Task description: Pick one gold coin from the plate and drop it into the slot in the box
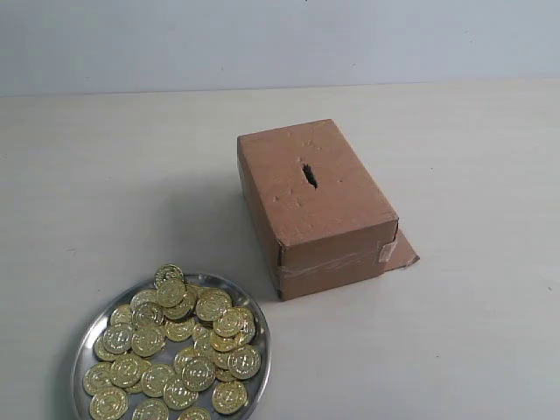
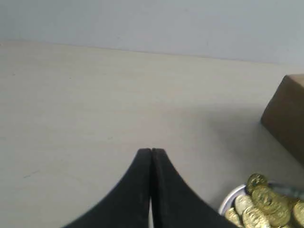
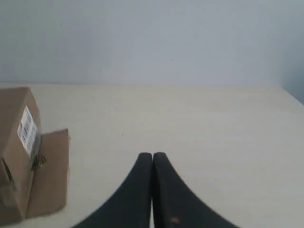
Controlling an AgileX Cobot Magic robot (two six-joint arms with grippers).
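The silver plate (image 1: 86,339) lies at the front left of the table, heaped with several gold coins (image 1: 175,341). Behind it to the right stands the brown cardboard box (image 1: 315,206), with the dark slot (image 1: 309,174) in its top and a loose flap (image 1: 402,251) at its base. No gripper shows in the exterior view. In the left wrist view my left gripper (image 2: 151,151) is shut and empty above bare table, with the plate's rim (image 2: 230,195) and coins (image 2: 266,202) off to one side. My right gripper (image 3: 152,155) is shut and empty, with the box (image 3: 19,142) beside it.
The tabletop (image 1: 472,332) is pale beige and runs back to a light wall (image 1: 280,35). A white barcode label (image 3: 27,129) sits on the box's side in the right wrist view. One table edge (image 3: 292,95) shows far off in that view.
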